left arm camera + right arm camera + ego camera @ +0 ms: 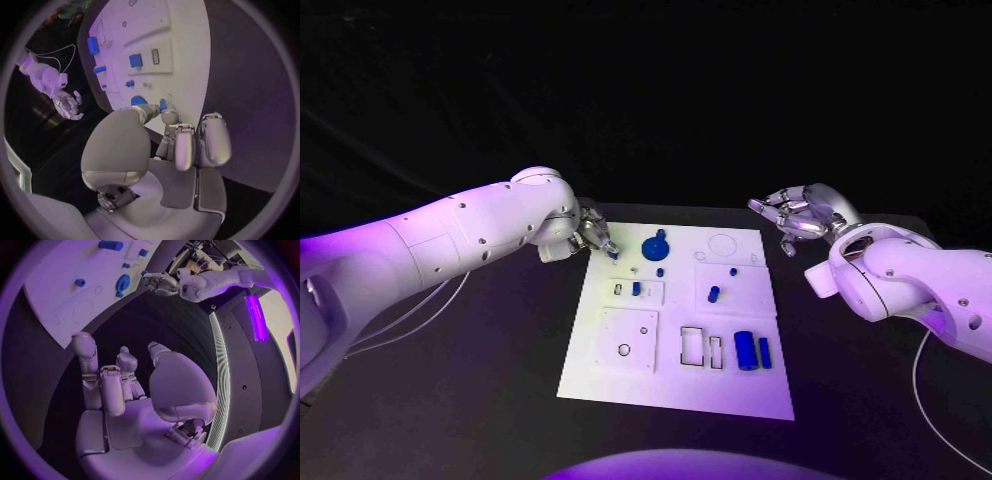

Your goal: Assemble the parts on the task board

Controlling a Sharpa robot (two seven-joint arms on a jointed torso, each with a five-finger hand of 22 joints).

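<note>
Two hands on my screens. My left hand [587,236] sits at the task board's [733,395] ten o'clock corner, pinching a small blue part [613,256] between thumb and fingertip — the left wrist view shows that part [162,104] right at the white plate's edge [187,60]. My right hand [795,219] hangs off the board near its one o'clock corner, over the black table [502,400], fingers partly open and holding nothing; the right wrist view confirms the empty palm [134,390]. On the board I see a round blue part [656,244] toward twelve o'clock, just beside the left hand, a small blue peg [714,294] near the centre, and two blue cylinders [751,352] side by side at about four o'clock — next to outlined rectangular recesses [700,347].
</note>
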